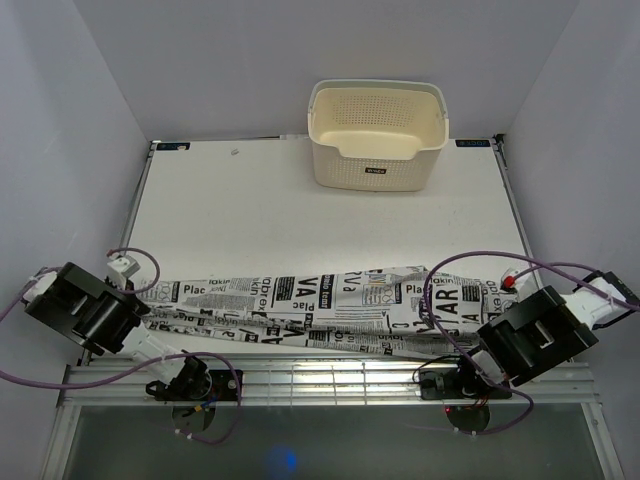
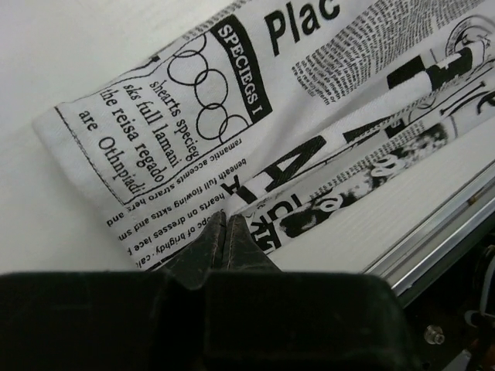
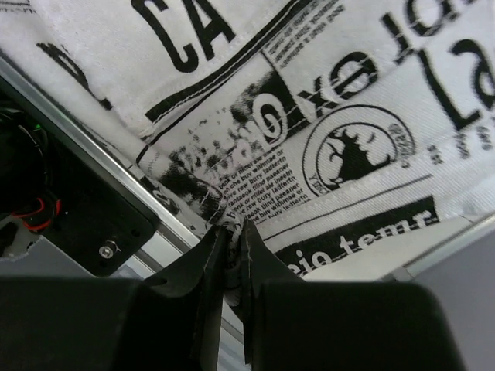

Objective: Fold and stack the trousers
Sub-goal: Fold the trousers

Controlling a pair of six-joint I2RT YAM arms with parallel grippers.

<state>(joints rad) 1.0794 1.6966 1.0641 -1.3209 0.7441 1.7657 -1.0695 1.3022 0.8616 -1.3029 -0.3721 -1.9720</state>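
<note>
We see trousers (image 1: 320, 310) stretched flat along near edge of table (image 1: 300, 220), leg hems at left end. Left gripper (image 2: 225, 220): fingers pressed together, tips on cloth just beside hem; we cannot tell if cloth is caught. Right gripper (image 3: 232, 228): clamped on stitched edge at trousers' right end. Basket (image 1: 378, 170) at far edge, well apart.

A white table (image 1: 300, 220) fills a narrow alcove with plain, pale grey-lilac walls: a back wall (image 1: 300, 60), a left wall (image 1: 60, 150) and a right wall (image 1: 590, 150). A cream perforated basket (image 1: 378, 172) stands at the table's far edge. A ribbed metal rail (image 1: 330, 380) runs along the near edge, catching bright light. Below it lies a dull grey-green surface (image 1: 400, 450) with a small blue glow (image 1: 283, 460). The light is soft and even.
</note>
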